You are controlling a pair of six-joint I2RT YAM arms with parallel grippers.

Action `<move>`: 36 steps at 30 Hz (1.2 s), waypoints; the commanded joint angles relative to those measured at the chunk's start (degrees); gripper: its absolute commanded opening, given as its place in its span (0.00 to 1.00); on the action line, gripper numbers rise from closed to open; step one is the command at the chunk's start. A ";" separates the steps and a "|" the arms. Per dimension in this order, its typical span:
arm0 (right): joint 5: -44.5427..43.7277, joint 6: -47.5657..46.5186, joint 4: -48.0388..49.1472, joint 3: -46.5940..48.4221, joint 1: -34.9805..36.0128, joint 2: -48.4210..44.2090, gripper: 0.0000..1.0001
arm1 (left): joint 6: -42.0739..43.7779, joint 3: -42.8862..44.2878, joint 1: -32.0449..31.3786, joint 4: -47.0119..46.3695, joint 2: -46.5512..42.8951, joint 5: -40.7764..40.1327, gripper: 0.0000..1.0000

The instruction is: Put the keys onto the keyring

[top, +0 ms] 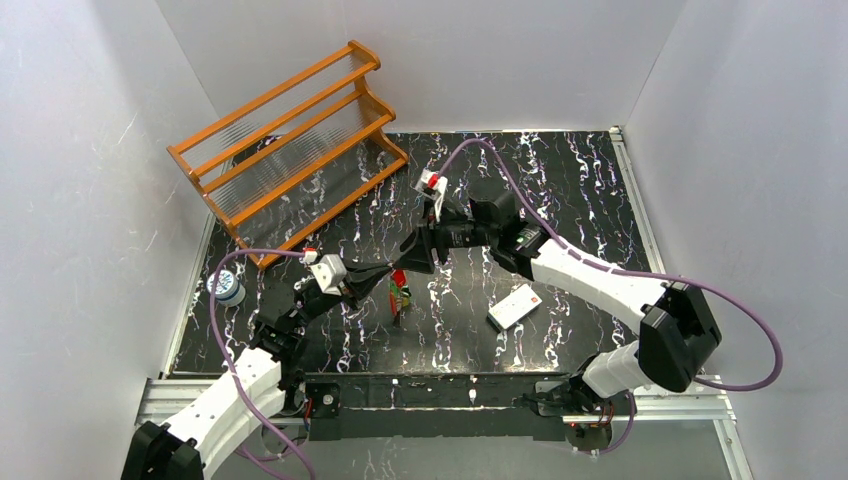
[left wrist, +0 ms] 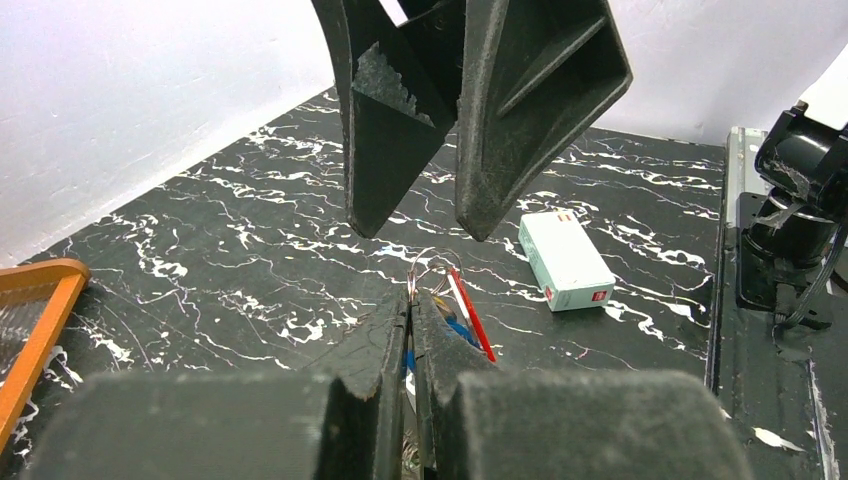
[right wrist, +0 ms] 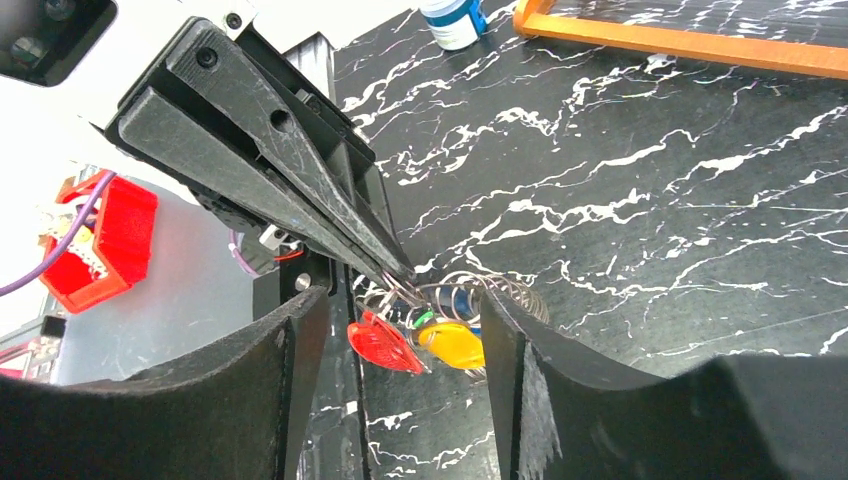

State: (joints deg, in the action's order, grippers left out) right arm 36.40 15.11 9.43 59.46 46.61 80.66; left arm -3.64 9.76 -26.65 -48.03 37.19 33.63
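Observation:
My left gripper [top: 388,282] is shut on the thin silver keyring [left wrist: 425,265] and holds it well above the black table, jaws pressed together in the left wrist view [left wrist: 412,298]. Keys hang from the ring: a red key [right wrist: 385,345], a yellow key [right wrist: 452,343], and a blue key [left wrist: 457,330] partly hidden behind the finger. They show as a small red and green cluster [top: 400,290] from above. My right gripper [top: 412,255] is open, its fingers [right wrist: 300,340] on either side of the hanging keys without touching them; the ring's wire loops [right wrist: 505,292] lie beside its right finger.
A white rectangular box with a red dot [top: 514,306] lies on the table right of the grippers. An orange wooden rack [top: 290,140] stands at the back left. A blue-capped jar [top: 228,288] stands at the left edge. Grey walls enclose the table.

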 commanded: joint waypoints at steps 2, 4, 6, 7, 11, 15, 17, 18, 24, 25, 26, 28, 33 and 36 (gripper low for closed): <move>3.60 0.98 -0.85 4.21 0.16 2.05 0.63 | -0.28 0.43 -0.15 -4.18 0.19 0.73 0.00; 2.84 0.87 -1.39 4.49 0.23 2.36 0.56 | -0.31 0.44 -0.15 -4.18 0.22 0.87 0.00; 2.66 0.25 -2.44 4.84 0.32 2.56 0.44 | -0.32 0.44 -0.15 -4.17 0.22 0.66 0.00; 2.63 0.00 -2.87 5.02 0.28 2.57 0.39 | -0.32 0.44 -0.15 -4.18 0.25 0.65 0.00; 2.94 -0.69 -3.59 4.85 0.30 2.32 0.29 | -0.32 0.44 -0.15 -4.18 0.40 0.56 0.00; 3.78 -1.24 -3.63 4.35 0.31 2.05 0.19 | -0.32 0.44 -0.15 -4.18 0.66 0.66 0.00; 4.12 -1.29 -3.38 4.10 0.28 1.88 0.17 | -0.32 0.44 -0.15 -4.18 0.73 0.73 0.00; 4.27 -1.24 -3.25 4.01 0.32 1.80 0.15 | -0.29 0.46 -0.15 -4.18 0.80 0.74 0.00; 3.94 -1.40 -3.06 3.83 0.31 1.76 0.01 | -0.32 0.60 -0.15 -4.18 0.91 0.91 0.00; 3.87 -1.41 -3.08 3.78 0.32 1.78 0.01 | -0.32 0.57 -0.15 -4.18 0.87 0.98 0.00; 3.82 -1.47 -3.10 3.69 0.32 1.78 0.01 | -0.34 0.53 -0.15 -4.18 0.87 0.98 0.00; 3.46 -1.60 -3.03 3.44 0.31 1.53 0.01 | -0.32 0.52 -0.15 -4.18 0.85 1.00 0.00; 0.43 -2.37 -4.30 2.96 0.24 0.87 0.01 | -0.40 0.44 -0.15 -4.17 0.59 1.05 0.00; -1.82 -2.95 -5.75 2.94 0.24 0.69 0.01 | -0.40 0.44 -0.15 -4.18 0.50 1.10 0.00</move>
State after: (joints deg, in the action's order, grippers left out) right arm 37.82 13.78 5.21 61.52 46.65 83.35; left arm -4.05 9.78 -26.65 -48.40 38.44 34.04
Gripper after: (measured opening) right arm 0.031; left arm 0.013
